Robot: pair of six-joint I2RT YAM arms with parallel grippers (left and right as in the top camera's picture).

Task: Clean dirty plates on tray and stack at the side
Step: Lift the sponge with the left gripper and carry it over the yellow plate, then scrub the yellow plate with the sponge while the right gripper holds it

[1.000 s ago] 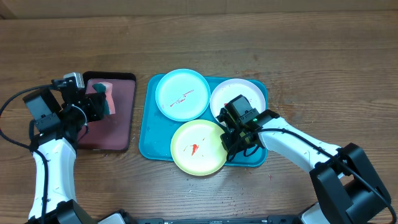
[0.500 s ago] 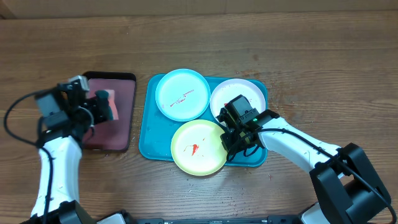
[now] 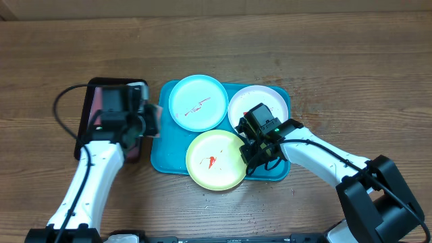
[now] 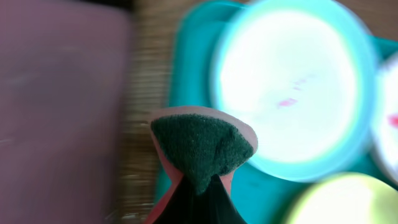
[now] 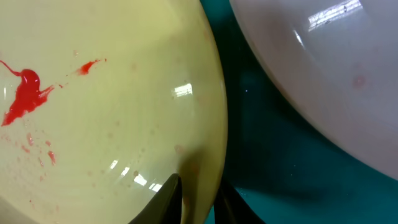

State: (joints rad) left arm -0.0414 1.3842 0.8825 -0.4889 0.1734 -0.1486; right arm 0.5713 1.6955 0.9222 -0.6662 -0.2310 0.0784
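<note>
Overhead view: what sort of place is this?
Probably a staged test bench, not a kitchen: wooden table, red-smeared plates on a teal tray, a sponge pinched in the left gripper.

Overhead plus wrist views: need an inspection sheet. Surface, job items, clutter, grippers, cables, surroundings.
Surface: wooden table, bare around the trays.
Job's things: teal tray holds three plates. The light blue plate is far left with a red smear. The white plate is far right. The light green plate is at the near side, smeared red and overhanging the rim.
Clutter: black tray with a pinkish-red inside, left of the teal tray.
Grippers: left gripper shut on a sponge, over the teal tray's left edge. Right gripper pinches the light green plate's rim.
Cables: left-arm cable loops over the table. Right-arm cable runs along the arm.
Surroundings: nothing seen.
</note>
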